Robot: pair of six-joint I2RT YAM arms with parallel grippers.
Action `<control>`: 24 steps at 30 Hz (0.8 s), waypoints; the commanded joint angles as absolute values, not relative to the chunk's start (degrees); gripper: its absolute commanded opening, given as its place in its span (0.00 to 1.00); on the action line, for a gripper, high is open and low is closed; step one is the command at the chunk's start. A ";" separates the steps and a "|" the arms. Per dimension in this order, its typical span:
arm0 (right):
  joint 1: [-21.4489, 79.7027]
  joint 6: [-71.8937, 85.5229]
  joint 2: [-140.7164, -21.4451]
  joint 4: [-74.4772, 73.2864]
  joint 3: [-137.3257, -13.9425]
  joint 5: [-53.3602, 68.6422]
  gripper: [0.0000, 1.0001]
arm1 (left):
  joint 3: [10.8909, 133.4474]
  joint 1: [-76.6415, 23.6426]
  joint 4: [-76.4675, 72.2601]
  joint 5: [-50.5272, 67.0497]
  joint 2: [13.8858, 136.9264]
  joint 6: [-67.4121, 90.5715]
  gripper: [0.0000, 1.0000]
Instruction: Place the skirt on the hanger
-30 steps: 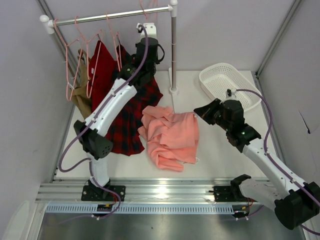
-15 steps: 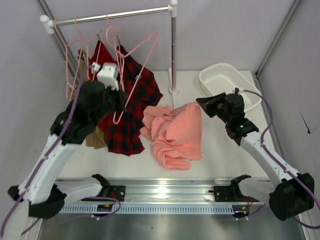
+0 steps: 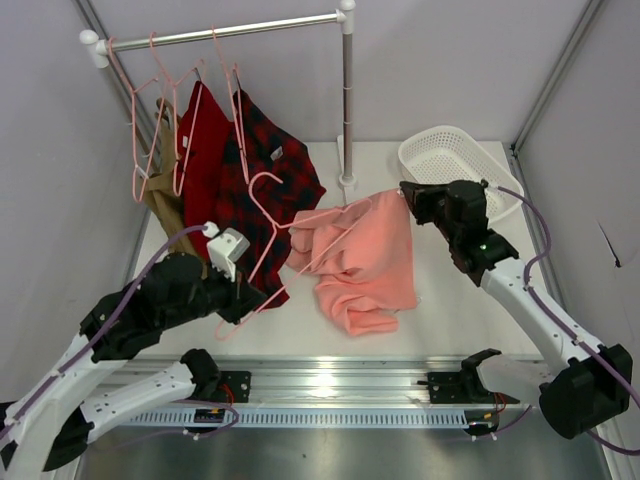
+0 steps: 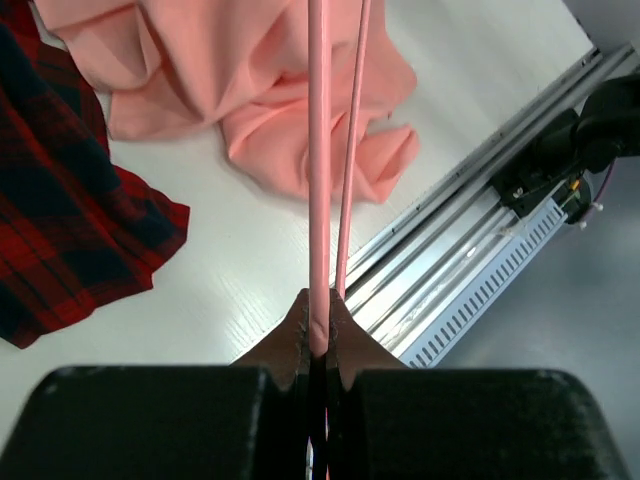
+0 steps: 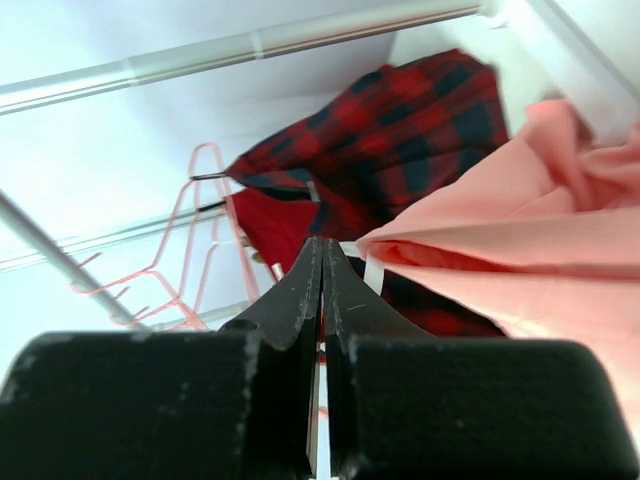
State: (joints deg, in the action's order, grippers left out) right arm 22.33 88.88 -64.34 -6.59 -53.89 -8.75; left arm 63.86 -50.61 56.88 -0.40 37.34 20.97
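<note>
skirt (image 3: 360, 265): salmon-pink cloth, heaped on the bench (image 3: 440, 300) just in front of the rail post (image 3: 347, 110), with its upper corner raised off the bench close to the post. right gripper (image 5: 320, 250): jaws pressed together, pinching that raised corner of the skirt, near the post on its basket side. hanger (image 4: 318, 150): pale-pink wire, off the rail and tilted in the air in front of the post; one arm lay across the skirt's upper edge, and the hook pointed up toward the plaid shirt (image 3: 265, 170). left gripper (image 4: 318, 310): jaws closed on the hanger's lower wire, well in front of the post. beyond these: a red garment (image 3: 205, 150) and spare hangers (image 3: 150, 110) on the rail (image 3: 220, 32) that the post carried; a white basket (image 3: 450, 160) near the post. judged risks: the thin wire could swivel in the narrow pinch, so the arm would ride over the cloth instead of entering the waist; the waist opening could not be made out, and a single pinched corner might leave it shut; the cloth could slip from the right jaws under the hanger's push; the hook could snag the plaid shirt.
</note>
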 commanded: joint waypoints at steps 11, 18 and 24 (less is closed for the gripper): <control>23.91 79.92 -62.14 -12.92 -62.58 -10.91 0.00 | 61.61 -53.00 44.74 0.87 42.45 21.36 0.00; 23.91 77.60 -60.03 -15.20 -61.79 -9.75 0.00 | 60.47 -54.05 39.83 0.53 44.91 21.53 0.00; 24.26 79.28 -57.57 -13.54 -59.06 -9.06 0.00 | 60.21 -53.97 35.42 0.26 43.86 22.50 0.00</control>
State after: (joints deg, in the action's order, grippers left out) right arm 23.97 79.02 -59.94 -16.36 -58.87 -9.28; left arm 59.57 -53.58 41.12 0.40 44.71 22.02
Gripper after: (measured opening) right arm 0.009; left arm 0.047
